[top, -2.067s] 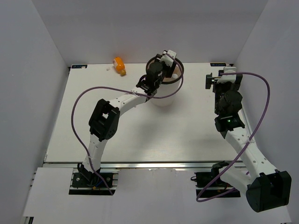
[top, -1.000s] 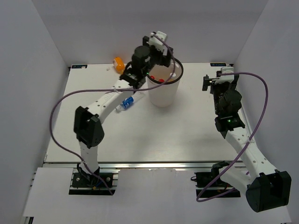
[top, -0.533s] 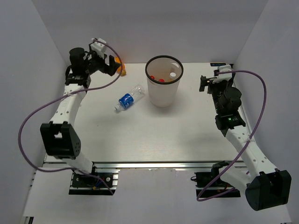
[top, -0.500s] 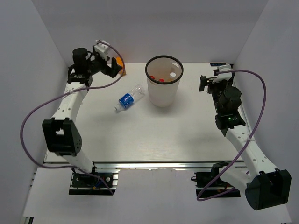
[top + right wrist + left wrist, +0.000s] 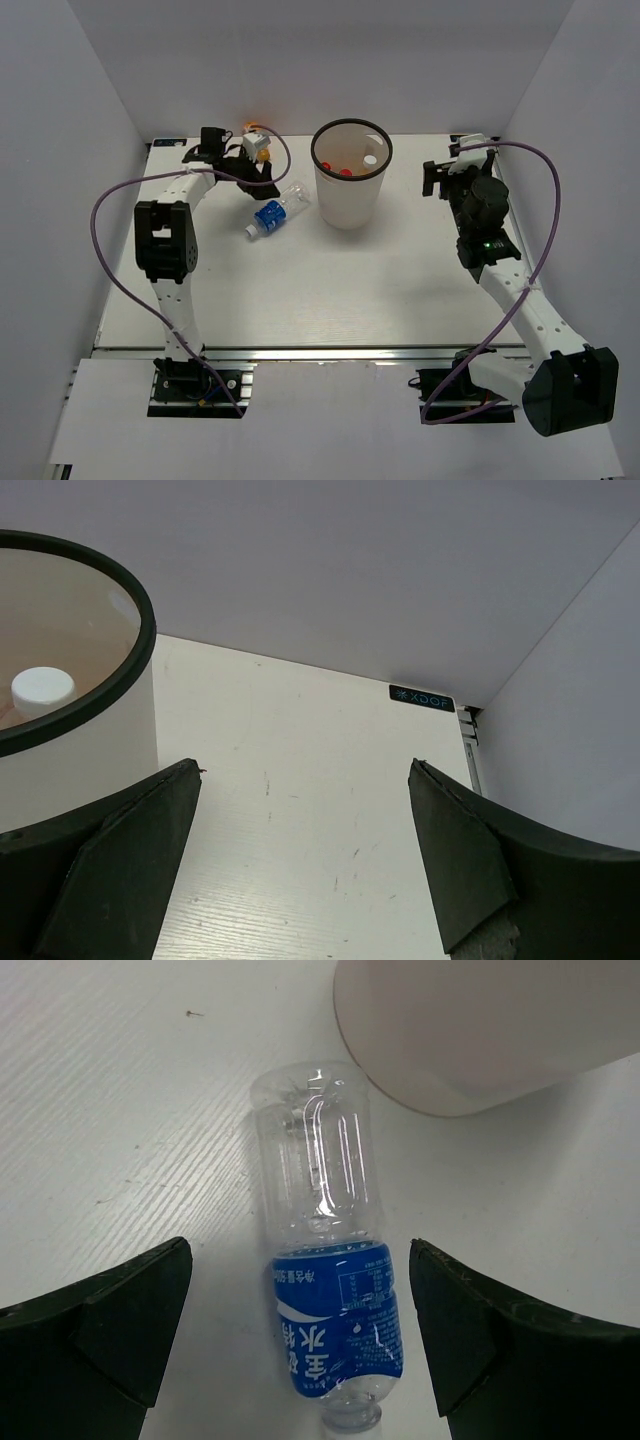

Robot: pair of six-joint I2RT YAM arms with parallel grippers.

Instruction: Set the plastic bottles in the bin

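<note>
While some bottles [image 5: 338, 170], count unclear, sit in the bin [image 5: 348, 205], a blue bottle [image 5: 325, 1260] lies beside it; left gripper [image 5: 300, 1250] and right gripper [image 5: 303, 765] gape empty

A white table [image 5: 330, 290] sits inside a plain booth — a pale grey back wall [image 5: 320, 60] rises from its far edge, and a left wall [image 5: 50, 200] and a right wall [image 5: 590, 180] of the same matte grey close in the sides. Along the near edge runs a silver metal rail [image 5: 340, 353], with a white board [image 5: 330, 420] nearer still; a small black label [image 5: 421, 697] with pale lettering sits at the far right corner, by the back wall. The light is soft and even, the shadows faint, and up close the tabletop shows fine streaks and a few small dark scuffs [image 5: 267, 778]
</note>
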